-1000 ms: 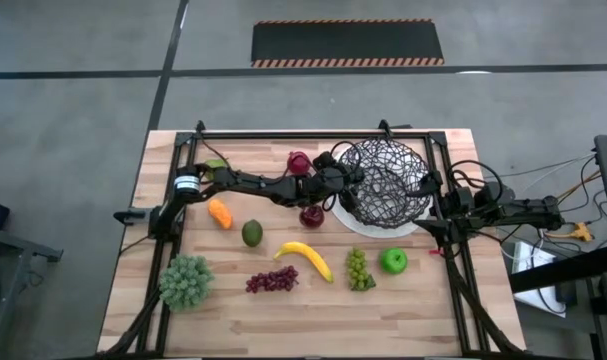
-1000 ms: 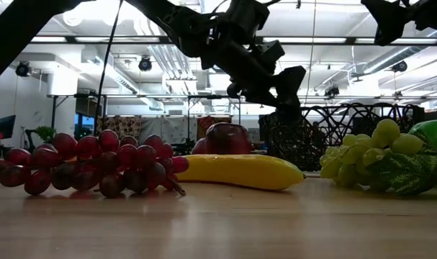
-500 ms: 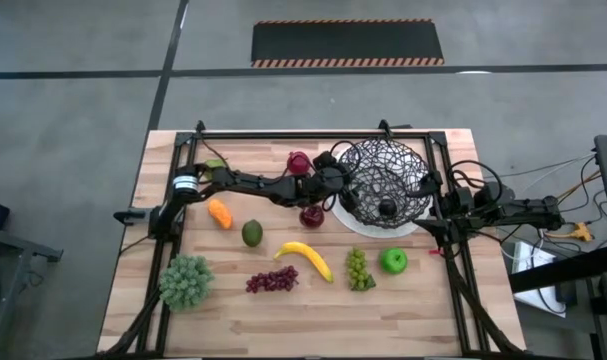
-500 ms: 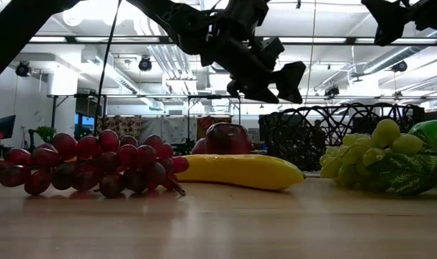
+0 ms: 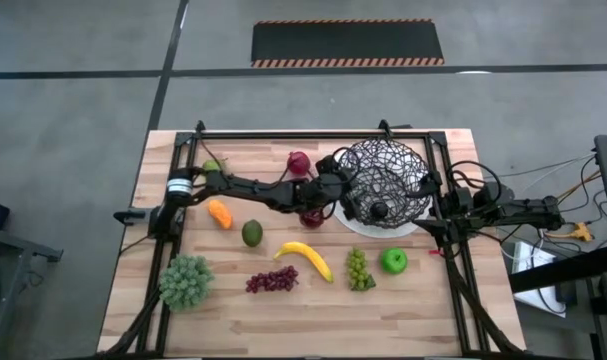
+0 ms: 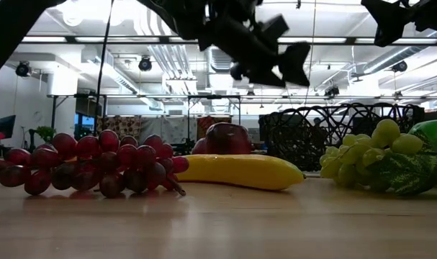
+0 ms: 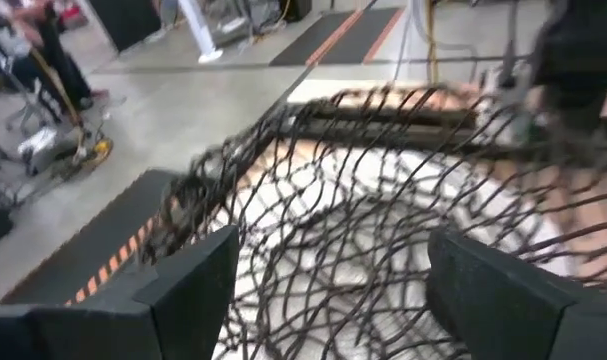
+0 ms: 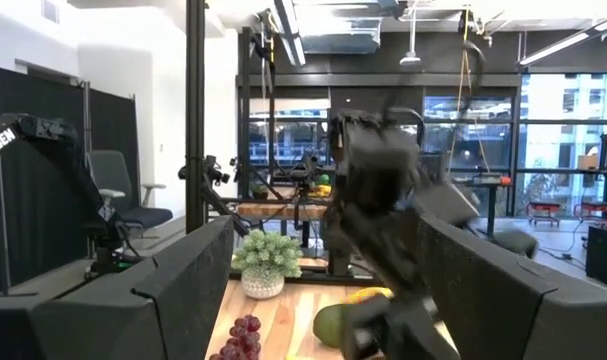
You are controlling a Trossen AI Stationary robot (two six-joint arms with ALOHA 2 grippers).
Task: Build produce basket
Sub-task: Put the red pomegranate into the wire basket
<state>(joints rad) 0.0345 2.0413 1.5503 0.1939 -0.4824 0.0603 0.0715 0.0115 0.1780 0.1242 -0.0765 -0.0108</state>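
The black wire basket (image 5: 408, 160) stands on its white plate at the table's far right. A dark round plum (image 5: 380, 210) lies inside it on the plate. My left gripper (image 5: 349, 196) hangs open above the basket's left rim, high over the table in the low view (image 6: 284, 62). In the left wrist view (image 7: 328, 270) only the basket's mesh (image 7: 383, 200) shows between its fingers. My right gripper (image 5: 430, 186) waits open at the basket's right side, and nothing lies between its fingers in its own wrist view (image 8: 323, 290).
Lying on the table: a red apple (image 5: 311, 216), a dark red fruit (image 5: 299, 161), a pear (image 5: 213, 165), a carrot (image 5: 219, 213), an avocado (image 5: 251, 233), a banana (image 5: 305, 258), purple grapes (image 5: 271, 280), green grapes (image 5: 358, 268), a green apple (image 5: 393, 261) and the leafy bunch (image 5: 186, 281).
My left gripper has risen from the basket's left rim and tipped up toward level. A dark plum now lies on the basket's plate, where none showed a second ago.
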